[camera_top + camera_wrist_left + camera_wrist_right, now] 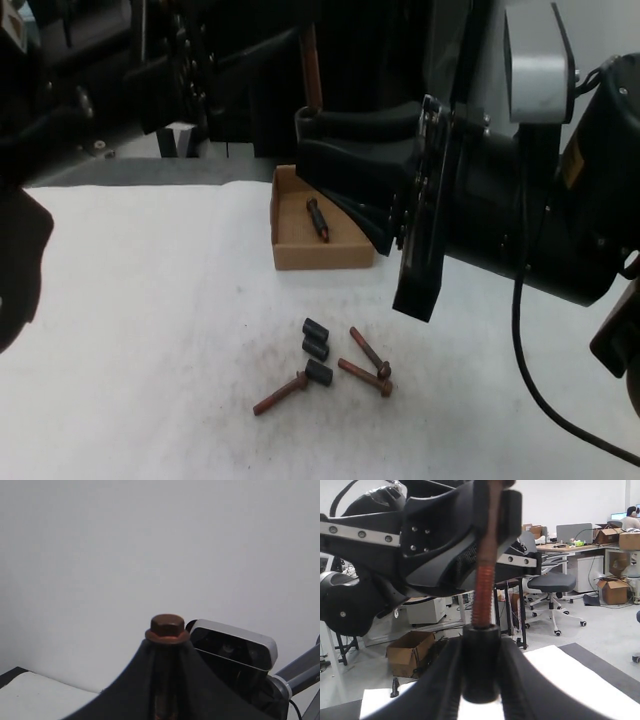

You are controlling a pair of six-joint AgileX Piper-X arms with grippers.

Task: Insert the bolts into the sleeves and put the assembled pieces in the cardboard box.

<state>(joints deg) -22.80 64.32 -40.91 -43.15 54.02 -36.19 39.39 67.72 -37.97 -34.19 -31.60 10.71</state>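
My left gripper is shut on a copper bolt, whose hex head pokes out past the fingertips. My right gripper is shut on a black sleeve. In the right wrist view the bolt's threaded end meets the sleeve's mouth, with the left gripper clamped on the shank above. Both are held in the air above the bench. The cardboard box sits at the back with one assembled piece inside.
Three loose black sleeves and three copper bolts lie on the white cloth in front of the box. A bulky black arm fills the right side of the high view. A dark shape sits at the left edge.
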